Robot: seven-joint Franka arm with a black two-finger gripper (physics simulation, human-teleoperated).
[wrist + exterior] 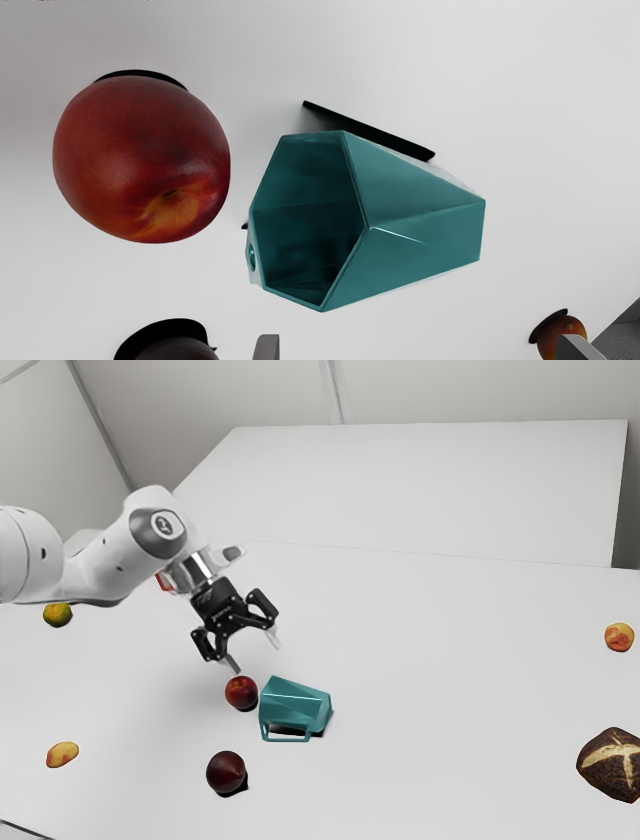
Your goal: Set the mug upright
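Gripper (256,657) agape near sideways mug (294,705)

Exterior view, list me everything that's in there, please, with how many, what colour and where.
Mug: one, teal, on its side
Red fruit: one, red, beside the mug's mouth
Dark round fruit: one, dark red, nearer the camera
Mottled fruits: two, yellow and red, one toward each side
Loaf: one, brown with pale scoring, exterior view's right edge
Small round fruit: one, green and orange, exterior view's left
Partly hidden item: one, red, behind the arm
Table: one, white, under the mug
Walls: at least two, pale grey, background
Arm: one, white and grey, from exterior view's left
Gripper: one, black, open, above the table
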